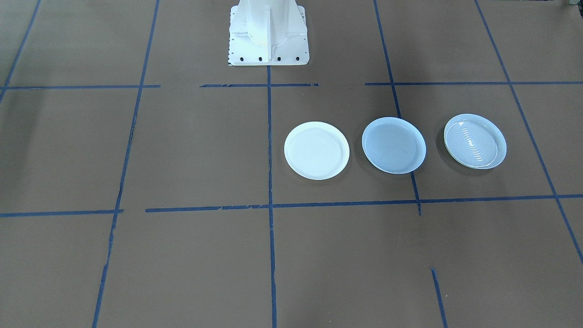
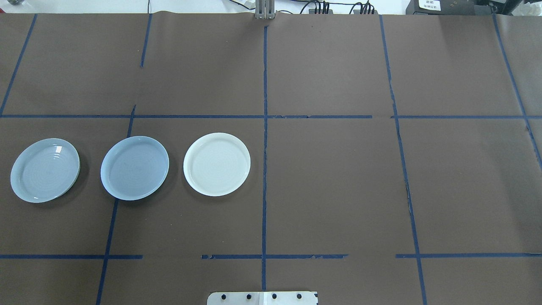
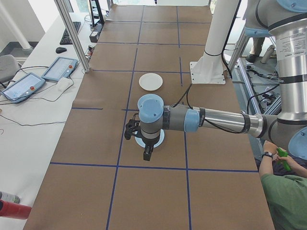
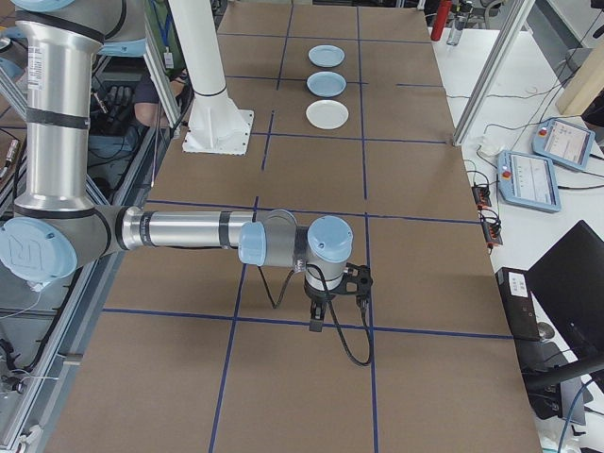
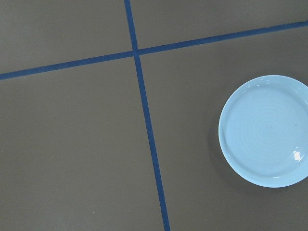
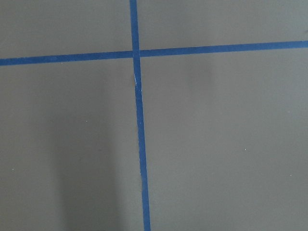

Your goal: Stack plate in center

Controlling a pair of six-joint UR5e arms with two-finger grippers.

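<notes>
Three plates lie in a row on the brown paper. The smooth pale-blue center plate [image 2: 134,167] [image 1: 394,145] [image 4: 327,84] has the matte white plate [image 2: 217,164] [image 1: 316,150] [image 3: 150,81] on one side and the rippled, pale-blue-rimmed plate [image 2: 45,170] [image 1: 475,141] [image 5: 267,130] on the other. My left gripper [image 3: 147,155] hangs high near the rippled plate, and the left wrist hides the center plate in the exterior left view. My right gripper [image 4: 318,321] hangs over bare paper, far from the plates. Whether either gripper is open or shut, I cannot tell.
Blue tape lines [image 2: 264,127] grid the paper. The white robot base [image 1: 268,34] stands at the table's middle edge. Teach pendants [image 3: 60,69] [image 4: 530,179] lie on side benches. A person in green [image 3: 288,201] sits beside the left arm.
</notes>
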